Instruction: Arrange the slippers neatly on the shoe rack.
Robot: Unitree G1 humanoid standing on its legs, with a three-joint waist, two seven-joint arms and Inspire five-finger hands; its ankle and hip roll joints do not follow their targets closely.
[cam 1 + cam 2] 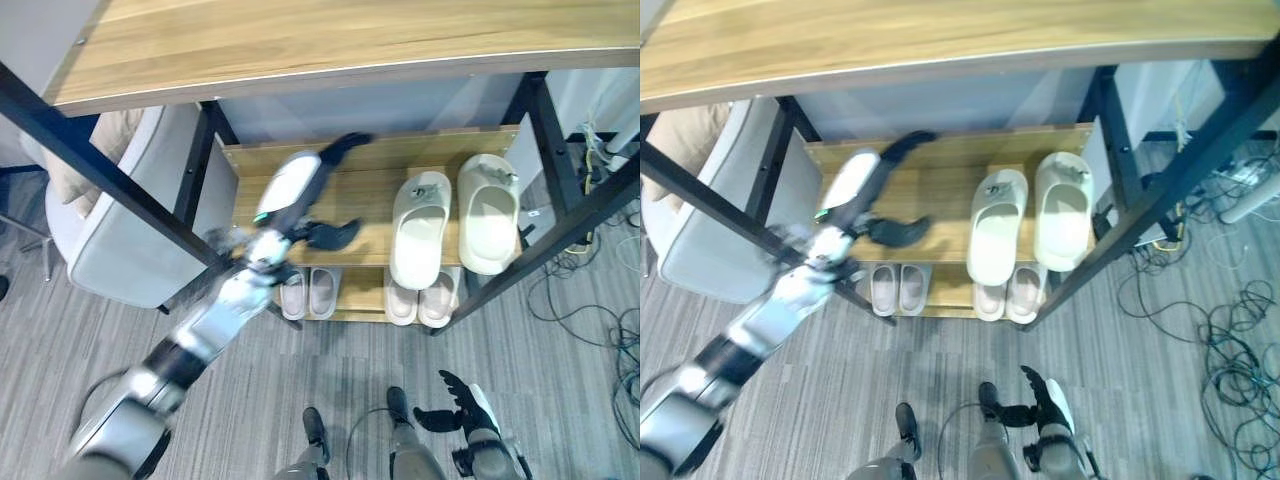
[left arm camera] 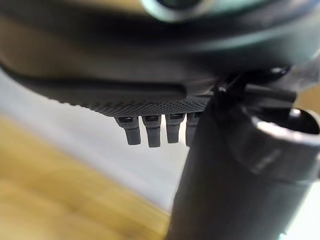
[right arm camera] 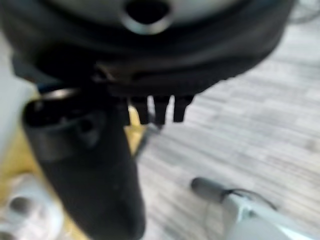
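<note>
The left hand (image 1: 300,195) is extended over the middle shelf (image 1: 370,195) of the shoe rack (image 1: 225,160), above the shelf's bare left half. Its fingers (image 1: 345,145) are straight and point toward the back edge, its thumb (image 1: 335,235) is spread toward the front edge, and it holds nothing. The left wrist view confirms straight, empty fingers above the wooden board.

The pair of large slippers (image 1: 455,220) occupies the right half of the same shelf, well apart from the left hand. The left slipper (image 1: 420,228) overhangs the front edge; the right slipper (image 1: 488,212) sits further back, near the right edge. Both long axes run front to back, toes toward the back edge, so the two are side by side but not aligned. Two pairs of smaller slippers (image 1: 308,292) stand on the lower shelf (image 1: 355,290).

The right hand (image 1: 462,405) hangs low over the floor (image 1: 250,400), fingers relaxed and empty, away from the rack.

Judgement: the left hand is the nearer one. From it, the overhanging left slipper lies to the right along the shelf, so the next move calls for drawing the hand back toward the front edge, then a push toward the back edge
</note>
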